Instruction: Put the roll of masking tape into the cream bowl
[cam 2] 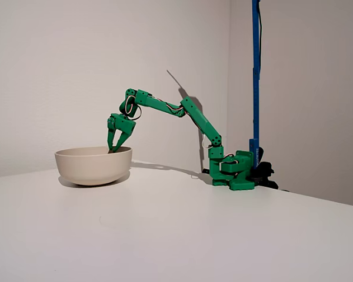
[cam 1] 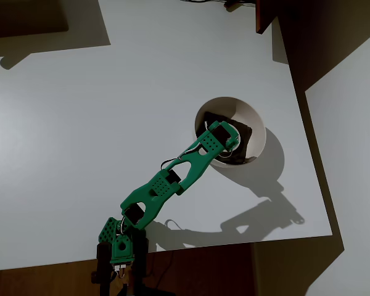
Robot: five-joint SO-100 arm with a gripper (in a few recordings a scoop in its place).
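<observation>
green arm (cam 2: 182, 114) reaches from its base at the right of the fixed view and dips the gripper (cam 2: 117, 145) over the rim of the cream bowl (cam 2: 91, 166), fingertips down inside. the fingers look nearly shut, nothing visibly pinched between them, though the tips sit below the rim so i can't be certain. from overhead the gripper (cam 1: 227, 137) hangs over the bowl's (cam 1: 250, 117) dark bottom patch (cam 1: 245, 145). the roll of masking tape? i can't make it out for sure: a thin pale curve beside the gripper head in the overhead view may be it or just a cable. the white table (cam 1: 111, 111) around the bowl carries no tape, so my read is the drop is done or nearly so, with only the pull-back left. the bowl sits upright, smooth-walled, toward the right half of the table in the overhead view.
</observation>
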